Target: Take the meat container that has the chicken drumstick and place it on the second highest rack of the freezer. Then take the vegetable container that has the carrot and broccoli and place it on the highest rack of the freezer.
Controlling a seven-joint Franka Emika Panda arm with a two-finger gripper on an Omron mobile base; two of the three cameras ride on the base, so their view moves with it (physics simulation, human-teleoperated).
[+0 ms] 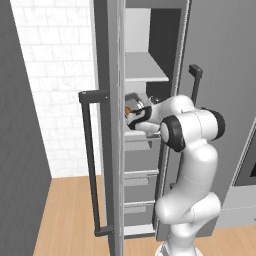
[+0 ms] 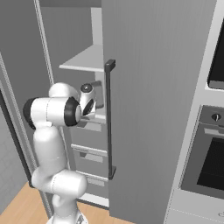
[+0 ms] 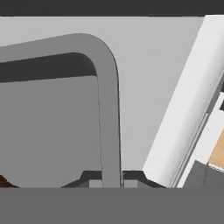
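Pinching the tray [image 3: 107, 109] rim in the hand view, the jaws are pressing together on its grey wall. Left base view is showing the drumstick [image 1: 128, 110] just beside the gripper [image 1: 133, 120], inside the freezer [image 1: 145, 75], below a shelf [image 1: 142, 67].

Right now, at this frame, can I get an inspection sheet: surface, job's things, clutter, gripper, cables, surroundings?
Surface: flat light-grey upper shelf inside the open freezer.
Job's things: meat container inside the freezer, below that shelf; orange-brown piece in it, likely the drumstick; whether it rests on a rack cannot be told.
Clutter: nothing seen.
Grippers: gripper shut on the meat container's rim.
Cables: nothing seen.
Surroundings: wall oven right of the freezer; tiled wall; wood floor.
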